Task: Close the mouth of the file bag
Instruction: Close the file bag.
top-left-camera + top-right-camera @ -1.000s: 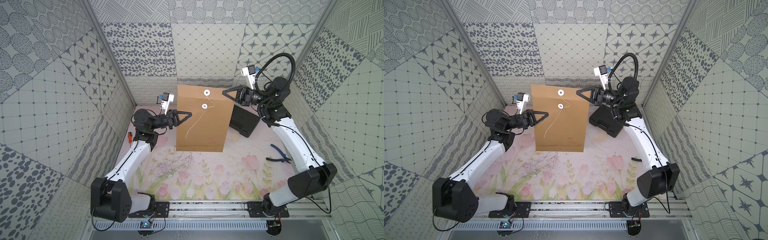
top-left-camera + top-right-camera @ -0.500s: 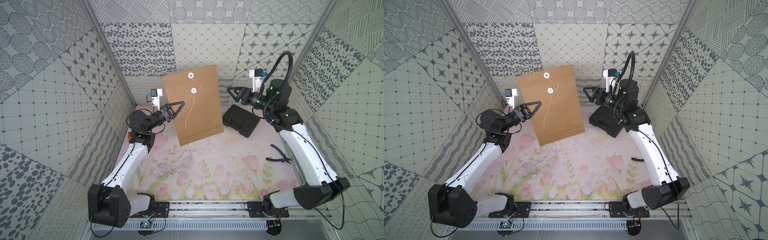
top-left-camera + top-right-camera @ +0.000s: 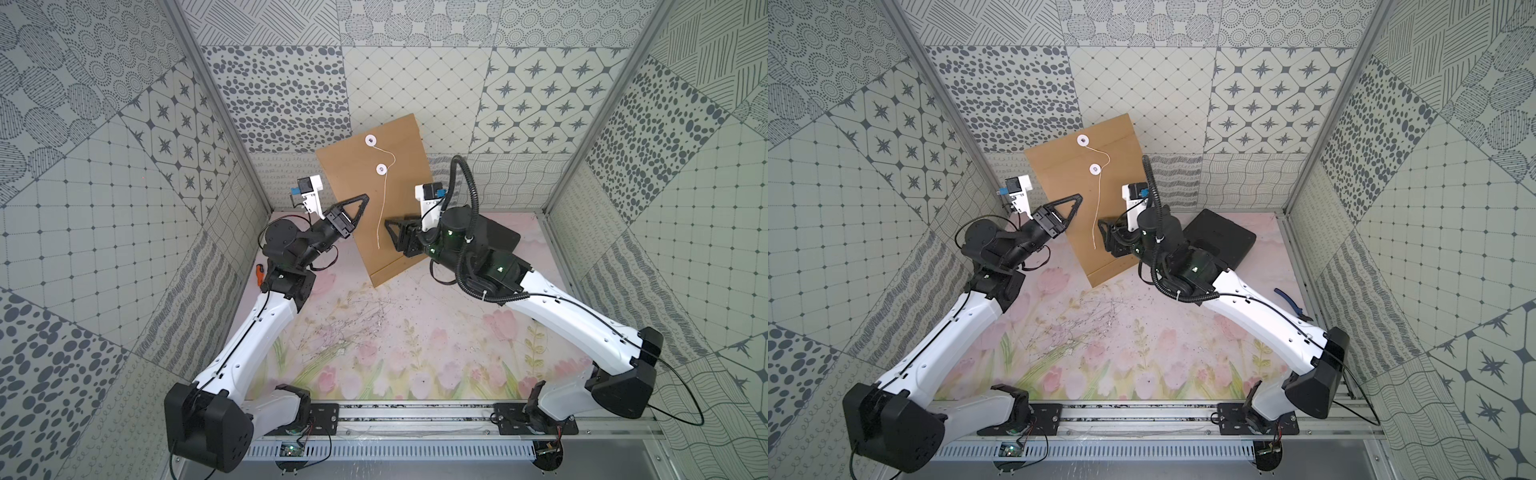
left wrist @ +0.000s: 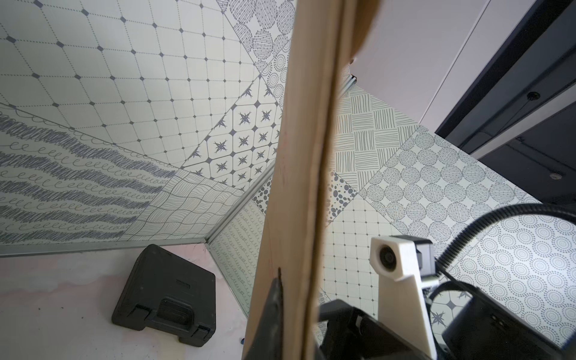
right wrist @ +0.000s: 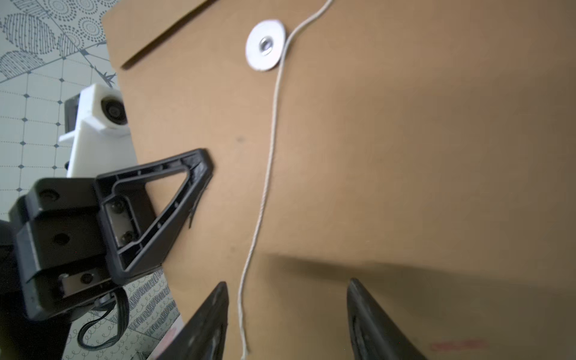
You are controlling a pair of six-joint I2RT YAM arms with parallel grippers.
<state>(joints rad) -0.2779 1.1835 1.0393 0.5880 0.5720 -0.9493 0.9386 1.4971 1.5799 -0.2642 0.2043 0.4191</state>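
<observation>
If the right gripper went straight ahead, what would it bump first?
The right gripper would probably meet the white string hanging between its open jaws, with the file bag just behind; depth is unclear.

Black case (image 3: 1221, 239) and blue-handled pliers (image 3: 1288, 304) lie apart on the floral mat (image 3: 1142, 357).

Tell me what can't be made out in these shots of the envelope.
Far finger of the left gripper: behind the envelope in both top views.
Upper button: beyond the right wrist view's edge; only the lower button shows there.
Black case: mostly behind the right arm in a top view.
</observation>
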